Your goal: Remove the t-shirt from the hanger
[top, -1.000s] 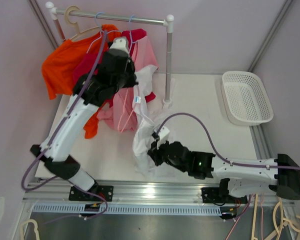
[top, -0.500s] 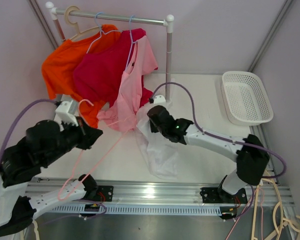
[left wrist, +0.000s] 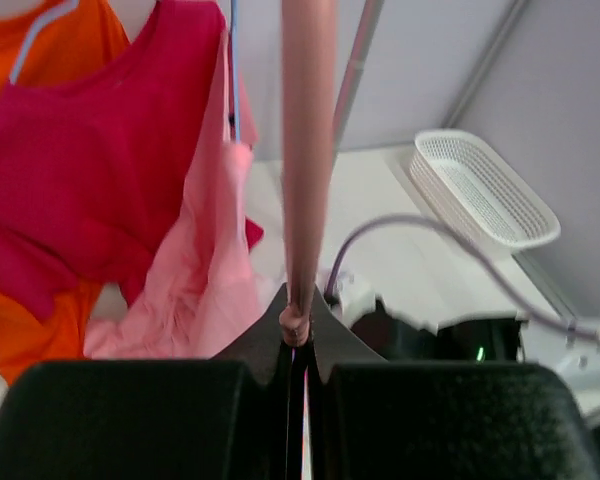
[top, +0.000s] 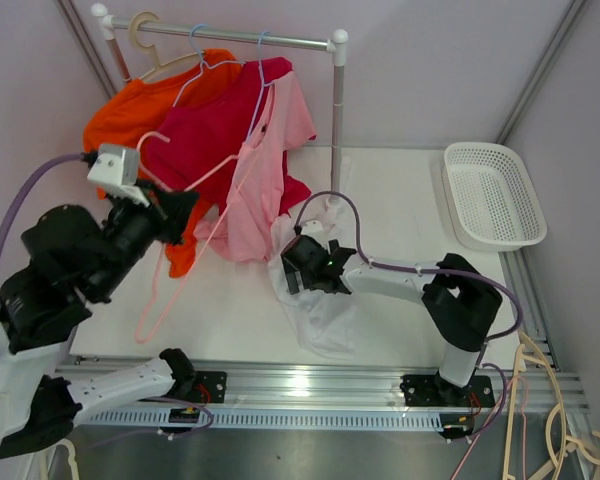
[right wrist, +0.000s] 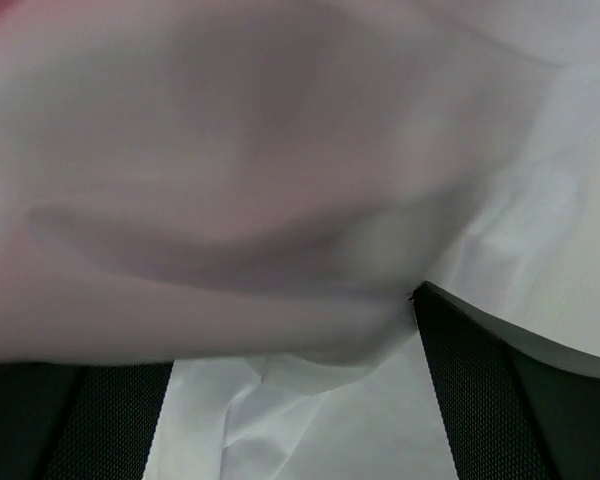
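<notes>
A white t-shirt (top: 317, 305) lies crumpled on the table, off any hanger. My right gripper (top: 292, 270) hovers low over its upper end with jaws wide open. In the right wrist view white cloth (right wrist: 310, 180) fills the frame, bulging between the two black fingers (right wrist: 500, 400). My left gripper (top: 183, 207) is raised at the left, shut on a bare pink hanger (top: 143, 330) that dangles below it. In the left wrist view the hanger's pink bar (left wrist: 308, 150) rises straight from the pinched fingertips of that gripper (left wrist: 298, 335).
A clothes rack (top: 235, 38) at the back carries orange (top: 120, 135), magenta (top: 215, 140) and light pink (top: 260, 200) shirts on hangers. Its right post (top: 336, 130) stands just behind the white shirt. A white basket (top: 492, 195) sits far right. Spare hangers (top: 565, 435) lie at the bottom right.
My left arm has lifted the pink hanger up toward the rack. My right gripper has come down over the white t-shirt, and its jaws now stand open.
</notes>
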`<state>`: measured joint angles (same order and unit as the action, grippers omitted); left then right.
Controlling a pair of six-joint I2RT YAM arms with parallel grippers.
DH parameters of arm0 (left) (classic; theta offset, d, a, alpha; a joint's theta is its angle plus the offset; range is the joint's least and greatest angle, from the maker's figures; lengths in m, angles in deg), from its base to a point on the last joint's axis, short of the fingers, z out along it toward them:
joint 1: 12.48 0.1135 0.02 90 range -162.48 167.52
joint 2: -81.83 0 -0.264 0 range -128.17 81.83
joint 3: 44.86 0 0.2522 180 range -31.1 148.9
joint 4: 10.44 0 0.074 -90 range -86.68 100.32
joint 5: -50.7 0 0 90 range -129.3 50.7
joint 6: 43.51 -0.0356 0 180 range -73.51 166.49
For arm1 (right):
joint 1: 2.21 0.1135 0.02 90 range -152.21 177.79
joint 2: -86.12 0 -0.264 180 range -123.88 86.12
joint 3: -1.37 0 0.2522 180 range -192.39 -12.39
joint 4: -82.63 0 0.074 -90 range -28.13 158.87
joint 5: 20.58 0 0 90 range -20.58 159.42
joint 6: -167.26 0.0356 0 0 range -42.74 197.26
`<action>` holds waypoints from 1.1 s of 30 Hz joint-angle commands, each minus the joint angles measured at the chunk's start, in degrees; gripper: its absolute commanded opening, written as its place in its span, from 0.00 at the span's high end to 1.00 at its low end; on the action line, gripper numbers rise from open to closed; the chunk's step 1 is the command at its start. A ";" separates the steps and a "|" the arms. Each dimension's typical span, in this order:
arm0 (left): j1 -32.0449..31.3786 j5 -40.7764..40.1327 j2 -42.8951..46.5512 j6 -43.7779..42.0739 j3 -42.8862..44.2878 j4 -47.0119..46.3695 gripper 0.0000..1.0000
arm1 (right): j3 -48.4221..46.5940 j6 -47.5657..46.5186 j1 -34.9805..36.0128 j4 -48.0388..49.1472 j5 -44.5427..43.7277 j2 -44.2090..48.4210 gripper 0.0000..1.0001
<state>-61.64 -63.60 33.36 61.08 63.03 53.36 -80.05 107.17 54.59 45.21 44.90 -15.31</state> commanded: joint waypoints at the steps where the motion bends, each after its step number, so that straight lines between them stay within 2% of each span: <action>1: -0.14 -5.58 -7.50 -9.48 4.22 -13.03 0.99 | 0.95 3.31 1.38 -0.16 0.34 -5.43 0.00; 2: 2.30 -4.81 -9.43 -8.88 5.53 -13.04 0.99 | 1.56 3.49 1.48 0.36 1.65 -6.67 0.01; 3: 4.76 3.12 -14.06 -7.31 9.37 -12.00 0.99 | 2.09 3.75 1.65 1.07 2.53 -8.42 0.01; 4: 10.00 8.16 -16.46 -5.38 13.58 -9.98 0.99 | 2.79 4.36 2.00 1.77 3.41 -8.87 0.01; 6: 12.95 16.95 -20.94 -3.08 18.10 -9.52 0.99 | 5.07 5.07 2.35 2.92 5.34 -9.40 0.01; 7: 13.48 17.35 -25.32 -3.25 20.37 -9.61 0.99 | 5.86 5.42 2.62 3.09 5.96 -9.05 0.06; 8: 13.57 17.35 -27.27 -4.03 22.74 -9.52 0.99 | 6.83 5.68 2.88 2.66 6.58 -8.44 0.16; 9: 13.66 17.87 -29.12 -4.30 23.64 -9.52 0.99 | 9.27 6.29 3.06 2.31 7.02 -5.83 0.79; 10: 13.57 17.88 -32.71 -4.57 26.60 -9.44 0.99 | 10.78 7.17 2.97 1.61 6.85 -3.89 1.00; 12: 13.66 18.05 -35.54 -4.57 27.77 -9.43 0.99 | 15.68 9.37 2.97 -0.94 6.93 1.99 1.00; 13: 13.66 17.97 -37.47 -4.48 28.39 -9.96 0.99 | 16.76 10.25 2.88 -4.78 5.46 10.20 1.00; 15: 13.66 17.97 -38.98 -4.48 28.74 -11.62 0.99 | 17.39 12.88 1.31 -10.59 1.94 20.25 1.00; 16: 13.66 16.83 -39.85 -4.57 29.18 -11.98 0.99 | 15.47 13.50 0.08 -14.10 -1.82 30.48 1.00; 17: 13.66 16.48 -41.17 -4.92 29.36 -12.33 0.99 | 13.71 13.77 -1.41 -20.05 -3.94 35.46 1.00; 19: 13.57 13.24 -42.49 -5.80 29.45 -13.82 0.99 | 6.54 12.29 -8.16 -24.83 -8.94 46.34 1.00; 20: 13.57 12.18 -43.46 -6.24 29.53 -14.44 0.99 | 4.05 10.62 -11.15 -24.68 -9.84 48.41 1.00; 21: 13.57 11.12 -43.99 -6.76 29.54 -15.14 0.99 | 1.68 5.65 -14.49 -24.07 -10.03 49.21 1.00; 22: 13.57 9.98 -44.43 -7.64 29.54 -16.45 0.99 | -4.18 2.99 -22.44 -23.63 -8.98 48.87 1.00; 24: 13.57 7.60 -45.92 -8.87 29.88 -18.04 0.99 | -11.32 -2.54 -30.65 -24.94 -4.51 43.09 1.00; 25: 13.57 7.16 -46.45 -10.09 30.41 -19.53 0.99 | -14.49 -3.80 -37.39 -25.73 -3.36 40.89 1.00; 26: 13.57 6.37 -47.24 -10.72 30.94 -19.89 0.99 | -19.39 -4.76 -40.50 -25.47 -1.52 36.87 1.00; 28: 13.66 5.66 -49.96 -11.51 33.12 -19.63 0.99 | -22.85 -6.09 -46.57 -24.08 1.47 33.94 1.00; 29: 13.66 5.49 -51.01 -11.86 34.88 -19.46 0.99 | -25.22 -6.18 -52.78 -23.46 3.66 31.66 1.00; 30: 13.66 5.31 -51.98 -11.95 35.68 -19.28 0.99 | -26.20 -5.83 -55.88 -23.10 7.95 30.60 1.00; 33: 13.66 6.10 -54.71 -12.74 37.18 -20.59 0.99 | -28.49 -4.86 -66.18 -21.17 12.89 27.00 1.00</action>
<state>-48.33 -56.54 -19.46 50.93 97.19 36.31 -106.45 104.00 -4.51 25.34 49.84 15.27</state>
